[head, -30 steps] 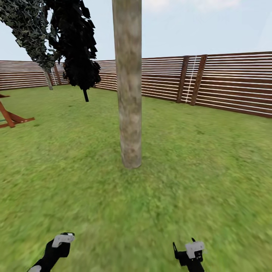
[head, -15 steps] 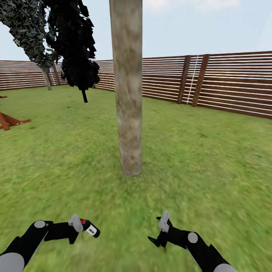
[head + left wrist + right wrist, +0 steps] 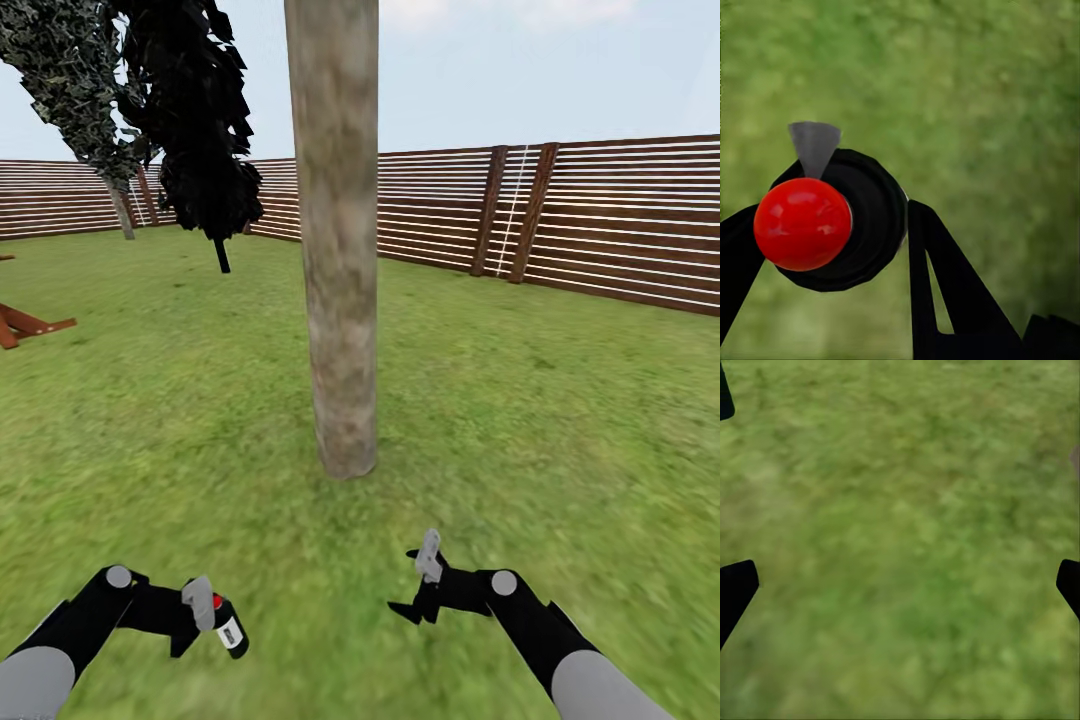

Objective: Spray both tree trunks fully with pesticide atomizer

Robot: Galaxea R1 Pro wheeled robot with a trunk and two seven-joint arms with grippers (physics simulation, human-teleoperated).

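Atomizer in hand, we face the first trunk across open grass.

We hold the pesticide atomizer (image 3: 228,628) in the left gripper (image 3: 200,612) at seven o'clock, its fingers (image 3: 937,277) closed around the black body below the red cap (image 3: 802,223); the right gripper (image 3: 425,585) at five o'clock is spread wide and holds nothing, only grass (image 3: 900,540) beneath it; the tree trunk (image 3: 338,300) stands at twelve o'clock, well apart from both; we judge the bottle hangs roughly upright, so spray released now would go out sideways, not down at the floor; the upper trunk may go uncovered; the second tree (image 3: 122,205) waits at ten o'clock by the fence (image 3: 620,220).
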